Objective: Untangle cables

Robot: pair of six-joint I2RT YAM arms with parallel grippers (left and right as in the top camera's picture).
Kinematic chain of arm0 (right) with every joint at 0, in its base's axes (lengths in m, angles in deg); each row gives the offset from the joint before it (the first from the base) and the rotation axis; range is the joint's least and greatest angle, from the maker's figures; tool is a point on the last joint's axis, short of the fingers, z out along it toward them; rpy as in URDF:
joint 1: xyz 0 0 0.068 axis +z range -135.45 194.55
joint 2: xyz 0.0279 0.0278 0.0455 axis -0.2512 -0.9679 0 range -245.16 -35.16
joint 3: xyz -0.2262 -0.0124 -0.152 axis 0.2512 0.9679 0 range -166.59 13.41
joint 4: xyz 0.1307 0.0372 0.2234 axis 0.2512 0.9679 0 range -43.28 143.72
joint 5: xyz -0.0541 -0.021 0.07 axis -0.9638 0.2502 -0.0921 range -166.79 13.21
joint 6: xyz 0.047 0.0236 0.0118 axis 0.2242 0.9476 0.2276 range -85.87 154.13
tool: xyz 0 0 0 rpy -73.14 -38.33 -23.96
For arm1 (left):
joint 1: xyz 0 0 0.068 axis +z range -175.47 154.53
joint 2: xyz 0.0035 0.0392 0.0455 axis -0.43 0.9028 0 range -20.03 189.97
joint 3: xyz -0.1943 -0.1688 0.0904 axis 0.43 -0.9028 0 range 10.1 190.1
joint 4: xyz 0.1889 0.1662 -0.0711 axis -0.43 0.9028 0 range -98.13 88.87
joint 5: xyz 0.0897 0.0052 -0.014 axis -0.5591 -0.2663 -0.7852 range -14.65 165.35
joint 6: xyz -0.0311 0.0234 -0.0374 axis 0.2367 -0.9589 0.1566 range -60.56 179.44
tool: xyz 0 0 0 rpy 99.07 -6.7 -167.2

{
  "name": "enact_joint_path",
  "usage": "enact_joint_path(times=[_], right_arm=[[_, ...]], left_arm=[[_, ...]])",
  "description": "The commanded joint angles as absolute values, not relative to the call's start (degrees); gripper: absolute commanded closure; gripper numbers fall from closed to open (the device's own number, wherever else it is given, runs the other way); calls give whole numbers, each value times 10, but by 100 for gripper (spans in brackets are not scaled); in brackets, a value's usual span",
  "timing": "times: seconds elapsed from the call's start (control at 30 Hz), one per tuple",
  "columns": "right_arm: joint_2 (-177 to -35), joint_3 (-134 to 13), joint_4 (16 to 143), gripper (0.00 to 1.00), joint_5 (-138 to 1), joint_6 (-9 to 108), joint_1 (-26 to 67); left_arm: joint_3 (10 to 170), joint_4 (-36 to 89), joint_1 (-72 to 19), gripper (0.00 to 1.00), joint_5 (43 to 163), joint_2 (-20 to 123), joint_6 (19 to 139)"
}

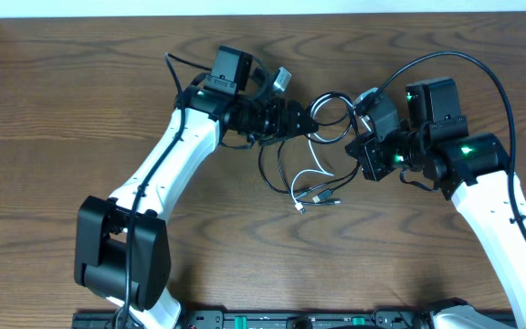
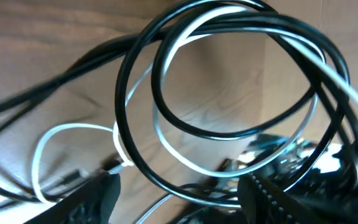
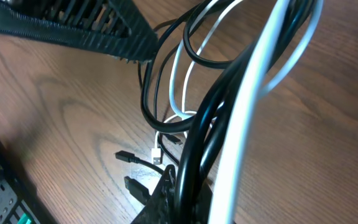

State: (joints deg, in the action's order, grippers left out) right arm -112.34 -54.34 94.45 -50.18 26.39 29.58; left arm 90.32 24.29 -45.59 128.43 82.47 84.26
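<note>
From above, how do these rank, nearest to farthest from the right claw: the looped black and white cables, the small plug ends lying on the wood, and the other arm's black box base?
From the right gripper:
1. Looped black and white cables, right beside it, toward the other arm.
2. Small plug ends, lower on the wood.
3. Black box base, far across, lower left.

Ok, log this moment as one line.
cables: tangled, loops raised | left gripper: open at loops | right gripper: shut on cables
</note>
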Motion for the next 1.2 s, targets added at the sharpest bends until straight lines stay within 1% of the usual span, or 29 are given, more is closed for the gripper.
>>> enact_joint_path(times=[0.0, 0.13, 0.2, 0.4, 0.43, 0.53, 0.57, 0.6, 0.97, 1.0, 1.07, 1.13, 1.17], right_arm=[[-1122, -544, 943, 99, -488, 257, 300], [-1122, -544, 946, 99, -493, 257, 300], [-1122, -544, 947, 99, -493, 257, 300], [-1122, -544, 950, 99, -495, 257, 300], [-1122, -544, 952, 99, -495, 257, 300], [-1122, -544, 954, 99, -495, 257, 300], [-1122, -544, 954, 99, -495, 257, 300], [-1122, -544, 954, 99, -495, 257, 300], [-1122, -544, 954, 99, -495, 257, 300], [-1122, -544, 954, 99, -495, 257, 300], [-1122, -544, 954, 99, -498, 257, 300], [-1122, -544, 956, 99, -506, 257, 300], [-1122, -544, 958, 99, -510, 257, 300]], left_arm=[[908, 234, -468, 35, 1281, 824, 984], [908, 218, -507, 34, 1219, 829, 1052], [908, 207, -521, 32, 1195, 831, 1074], [908, 176, -530, 31, 1151, 839, 1118], [908, 174, -530, 33, 1142, 840, 1121], [908, 163, -530, 44, 1123, 845, 1121], [908, 156, -530, 49, 1112, 848, 1121], [908, 147, -530, 52, 1111, 851, 1124], [908, 132, -564, 52, 1113, 886, 1191], [908, 120, -563, 57, 1117, 886, 1191], [908, 111, -560, 71, 1123, 886, 1191], [908, 110, -553, 92, 1124, 886, 1191], [908, 111, -550, 93, 1124, 886, 1189]])
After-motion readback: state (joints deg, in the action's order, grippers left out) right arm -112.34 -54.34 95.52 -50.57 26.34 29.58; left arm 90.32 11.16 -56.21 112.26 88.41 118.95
